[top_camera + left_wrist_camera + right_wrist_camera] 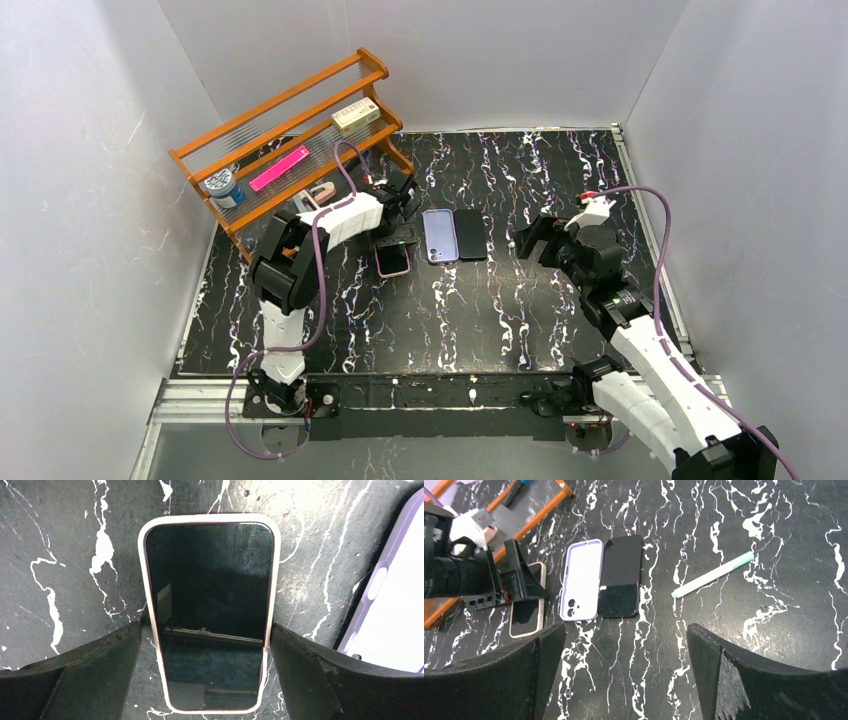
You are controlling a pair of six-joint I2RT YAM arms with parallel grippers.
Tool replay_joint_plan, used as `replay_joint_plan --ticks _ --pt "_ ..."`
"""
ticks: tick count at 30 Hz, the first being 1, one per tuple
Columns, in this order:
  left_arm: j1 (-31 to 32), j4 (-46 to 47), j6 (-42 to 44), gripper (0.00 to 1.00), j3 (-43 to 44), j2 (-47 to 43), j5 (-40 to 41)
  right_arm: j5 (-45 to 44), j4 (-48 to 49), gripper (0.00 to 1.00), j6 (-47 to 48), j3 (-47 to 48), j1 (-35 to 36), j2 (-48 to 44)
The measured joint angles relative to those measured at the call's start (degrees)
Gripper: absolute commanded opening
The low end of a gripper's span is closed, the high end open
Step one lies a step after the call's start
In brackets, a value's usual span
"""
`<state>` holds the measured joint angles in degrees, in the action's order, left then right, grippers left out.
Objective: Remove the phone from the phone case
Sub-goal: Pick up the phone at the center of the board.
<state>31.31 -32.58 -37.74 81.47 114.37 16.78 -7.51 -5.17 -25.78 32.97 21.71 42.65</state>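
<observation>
A phone in a pale pink-white case lies screen up on the black marbled table, left of centre. My left gripper is open and straddles it low over the table. The right finger is at the case's edge and the left finger stands a little off it. This gripper also shows in the top view. The right wrist view shows the cased phone too. My right gripper is open, empty and raised on the table's right side.
A lilac case lies open side up beside a bare black phone, right of the cased phone. A white marker with a green cap lies farther right. A wooden rack with small items stands at the back left.
</observation>
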Motion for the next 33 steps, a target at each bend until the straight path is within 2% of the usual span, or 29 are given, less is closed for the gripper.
replay_joint_plan --ticks 4,6,10,13,19,24,33 --pt "0.0 1.3 -1.0 0.87 -0.2 0.3 -0.6 0.1 -1.6 0.99 -0.7 0.0 0.0 1.8" --pt "0.0 1.9 -1.4 0.80 -0.5 0.3 -1.1 0.0 -2.4 0.99 -1.9 0.0 0.0 3.3" --pt "0.0 3.3 -1.9 0.63 -1.3 0.1 -1.1 1.0 -3.2 0.99 -2.4 0.0 0.0 4.5" --pt "0.0 4.6 -2.2 0.46 -2.7 -0.8 -1.1 3.9 -2.9 0.99 -2.1 0.0 0.0 4.5" --pt "0.0 7.4 -3.0 0.20 -7.1 -4.1 -1.9 15.1 -0.2 0.99 -1.2 -0.1 0.1 8.0" --pt "-0.1 9.0 -5.0 0.08 -12.5 -8.5 -5.5 20.9 4.2 0.99 -1.9 -1.4 3.2 13.0" --pt "-0.1 13.6 -12.6 0.02 -22.5 -16.9 -14.6 23.0 15.6 0.98 -6.7 -2.7 15.5 24.2"
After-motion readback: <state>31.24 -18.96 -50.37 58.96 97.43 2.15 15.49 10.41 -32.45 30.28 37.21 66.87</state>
